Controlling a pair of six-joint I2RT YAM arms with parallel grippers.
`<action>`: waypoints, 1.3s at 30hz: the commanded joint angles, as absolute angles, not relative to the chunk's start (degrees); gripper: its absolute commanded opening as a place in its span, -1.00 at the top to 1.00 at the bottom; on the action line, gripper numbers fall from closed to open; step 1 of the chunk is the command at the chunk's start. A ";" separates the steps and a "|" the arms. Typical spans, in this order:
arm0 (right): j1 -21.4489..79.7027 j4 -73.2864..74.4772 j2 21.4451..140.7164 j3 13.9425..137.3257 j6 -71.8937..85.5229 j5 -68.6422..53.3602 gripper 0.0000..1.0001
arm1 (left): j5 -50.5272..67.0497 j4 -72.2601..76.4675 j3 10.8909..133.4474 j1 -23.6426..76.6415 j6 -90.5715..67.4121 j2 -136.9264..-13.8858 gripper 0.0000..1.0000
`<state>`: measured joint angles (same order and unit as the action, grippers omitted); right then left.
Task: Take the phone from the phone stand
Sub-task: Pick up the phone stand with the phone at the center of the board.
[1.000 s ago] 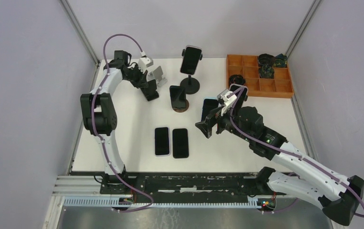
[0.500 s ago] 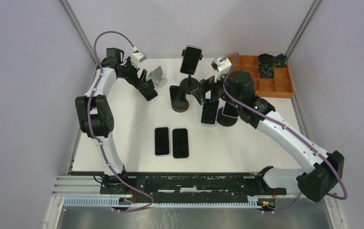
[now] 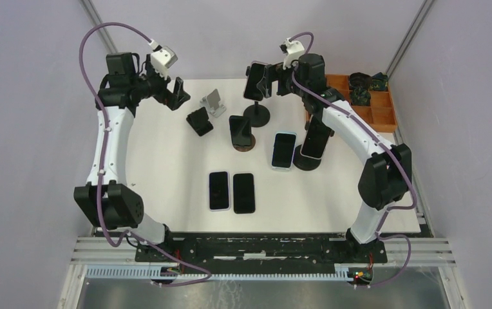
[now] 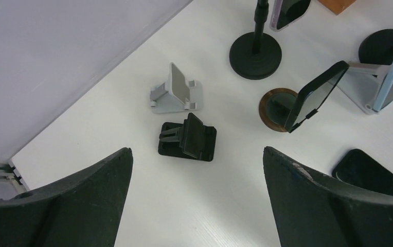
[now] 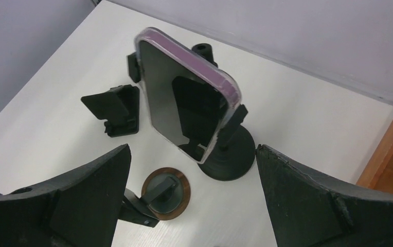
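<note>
Phone [image 5: 184,95] in a purple case sits straight ahead of the right hand [image 5: 193,148], screen toward it, not touched. It's in the clamp of the pole stand [image 5: 230,157]. Black side clips pinch its long edges, which keeps it up off the bench [image 3: 166,167] and leaning back a bit. The round base is below and just ahead of the fingers.

Right hand: fingers spread wide, nothing between them, gap wider than the phone. Looks lined up so they can close on the phone's edges. Pulling it free of the clips is probably the hard part, and the stand could tip. Right arm reaches long to the far side, wrist roughly level, the hand's front facing the screen.

Left hand [image 4: 197,152]: fingers apart, empty, held high and tilted down. Below it are an empty black folding stand [image 4: 186,140] and, just beyond, an empty grey one [image 4: 176,95]. Off to its right another phone leans on a round wooden stand [image 4: 315,98]. Seems parked clear of the right arm's work.
</note>
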<state>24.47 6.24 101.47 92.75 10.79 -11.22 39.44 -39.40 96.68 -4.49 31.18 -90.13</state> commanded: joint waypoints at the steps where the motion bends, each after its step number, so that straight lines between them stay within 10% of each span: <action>1: 23.03 0.57 101.69 94.99 10.12 -13.70 -0.97 | 39.67 -40.76 95.22 -4.88 26.57 -86.38 -1.00; 17: 20.83 -11.73 112.38 99.90 12.68 -28.35 -0.94 | 45.88 -49.77 95.45 -4.88 28.76 -84.62 -1.00; 27: 20.04 -19.19 113.13 99.19 18.09 -32.42 -0.01 | 48.91 -50.62 92.52 -4.77 31.99 -82.12 -0.89; 39: 20.06 -19.33 115.59 101.10 20.03 -32.38 0.17 | 48.35 -50.85 90.30 -4.76 33.15 -81.96 -0.84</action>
<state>20.12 -16.93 113.97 97.93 18.63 -31.16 47.11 -50.89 90.48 -4.54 30.55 -82.76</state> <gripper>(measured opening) 0.412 0.922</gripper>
